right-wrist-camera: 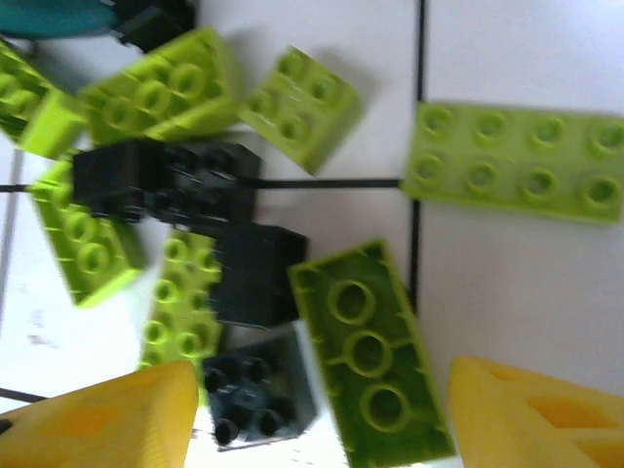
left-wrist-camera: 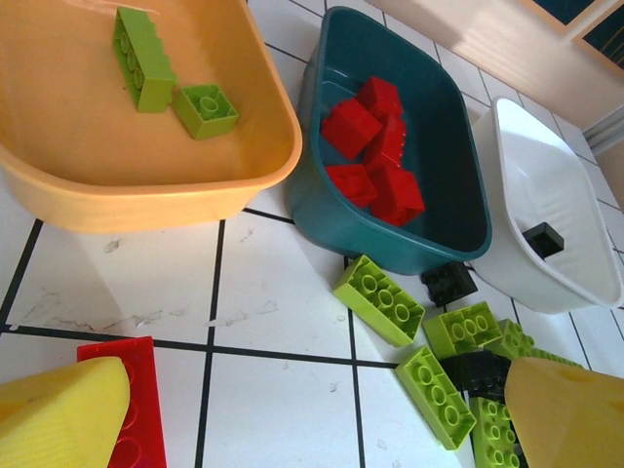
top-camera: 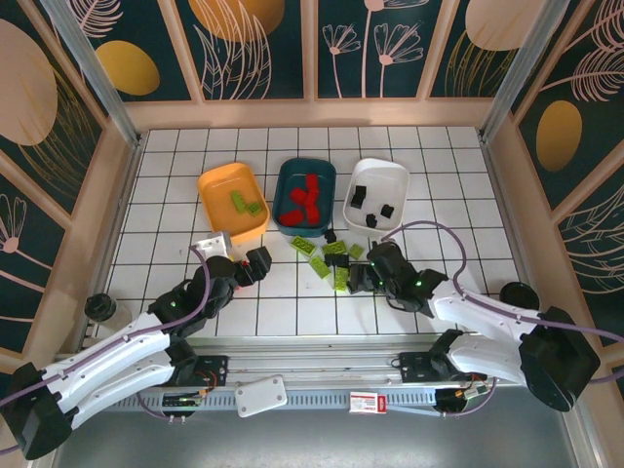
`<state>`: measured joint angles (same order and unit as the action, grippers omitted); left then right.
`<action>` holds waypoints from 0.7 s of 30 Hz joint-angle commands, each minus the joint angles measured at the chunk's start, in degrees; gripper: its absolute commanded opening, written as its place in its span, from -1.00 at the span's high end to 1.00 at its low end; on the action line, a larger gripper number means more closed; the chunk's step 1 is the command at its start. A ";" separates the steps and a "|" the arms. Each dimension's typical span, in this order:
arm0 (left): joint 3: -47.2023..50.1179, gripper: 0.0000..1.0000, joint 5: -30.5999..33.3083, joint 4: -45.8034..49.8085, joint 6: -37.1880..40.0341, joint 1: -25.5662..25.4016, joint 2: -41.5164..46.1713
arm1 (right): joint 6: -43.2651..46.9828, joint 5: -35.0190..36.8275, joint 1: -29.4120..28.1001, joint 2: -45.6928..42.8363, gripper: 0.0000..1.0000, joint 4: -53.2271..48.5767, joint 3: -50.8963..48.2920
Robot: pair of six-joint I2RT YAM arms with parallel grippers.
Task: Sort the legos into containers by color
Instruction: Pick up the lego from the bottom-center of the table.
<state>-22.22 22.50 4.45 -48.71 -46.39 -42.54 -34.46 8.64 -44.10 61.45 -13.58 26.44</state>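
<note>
White tiled table [top-camera: 292,317] — right gripper [right-wrist-camera: 317,395], jaws part open & empty, straddles a lime-green plastic studded brick [right-wrist-camera: 370,351], studs down, long axis running away from the wrist. Left gripper [left-wrist-camera: 312,390] also open w/ nothing held — farther from it.

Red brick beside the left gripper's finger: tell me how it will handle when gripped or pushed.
The red brick looks like rigid moulded plastic, so it should not flex when squeezed. It lies flat, studs down, on the tiled table, so a push will probably slide it rather than tip or roll it. Its glossy sides may be slightly slippery.
</note>
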 commanded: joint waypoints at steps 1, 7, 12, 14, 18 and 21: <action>1.01 -0.97 -0.50 -1.90 0.25 0.07 -0.14 | -0.75 2.47 2.04 -1.52 -0.30 -2.01 -0.89; 0.95 -0.97 -0.68 -1.81 0.06 0.10 -0.35 | 3.13 1.14 4.00 2.66 -0.25 -0.17 0.19; 0.77 -0.97 -0.32 -1.20 0.00 0.10 -0.35 | 4.81 -1.80 4.01 4.77 -0.24 3.30 0.19; 0.87 -0.98 -0.04 -1.04 -0.09 0.07 -0.35 | 5.31 -1.89 4.01 5.85 -0.24 3.61 0.45; 1.03 -0.97 0.14 -1.03 -0.23 0.08 -0.65 | 5.76 -2.14 4.11 8.01 -0.23 4.39 0.33; 1.04 -0.97 0.14 -1.11 -0.33 0.11 -0.96 | 5.74 -1.98 4.18 9.12 -0.23 4.74 0.32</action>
<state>-21.74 22.33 4.05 -48.73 -46.39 -43.22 -29.85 6.96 -40.45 69.41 -10.17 26.09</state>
